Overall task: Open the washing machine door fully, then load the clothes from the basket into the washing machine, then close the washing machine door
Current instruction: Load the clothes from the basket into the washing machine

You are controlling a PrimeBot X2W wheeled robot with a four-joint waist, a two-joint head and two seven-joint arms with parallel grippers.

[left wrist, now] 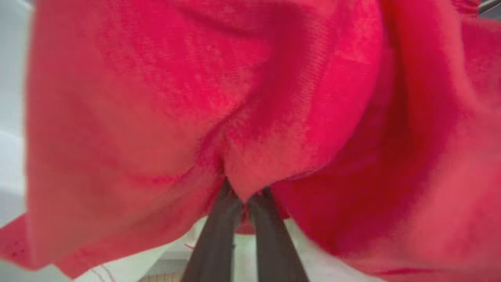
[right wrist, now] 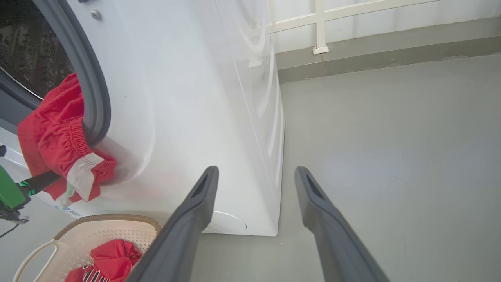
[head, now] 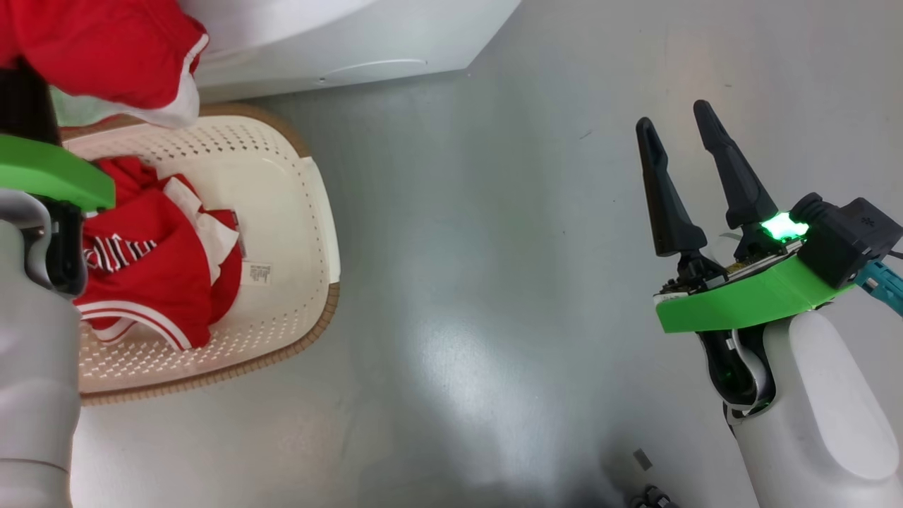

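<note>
1. Red cloth all over the left wrist view: a red garment (left wrist: 156,98) drapes over the left gripper (left wrist: 246,196). Its 2 dark fingers are pressed close together, pinching a fold of the fabric at their tips.
2. Over to the right wrist view: that garment, with a gathered elastic band and a white panel, hangs at the mouth of the washing machine (right wrist: 188,98). It lies against the grey gasket (right wrist: 92,78) and spills down the white front, with the perforated drum (right wrist: 27,51) dark behind it.
3. In the head view, the garment sits at the top left, above the far rim of the basket (head: 310,310).
4. The basket stands on the grey floor (head: 494,282), just in front of the machine. More red clothes (head: 155,275) with white stripes lie bunched in its left half, and a label (head: 257,274) shows on its bottom.
5. The right gripper (head: 674,116) hovers well apart to the right, over the floor, jaws spread wide and gripping nothing.
</note>
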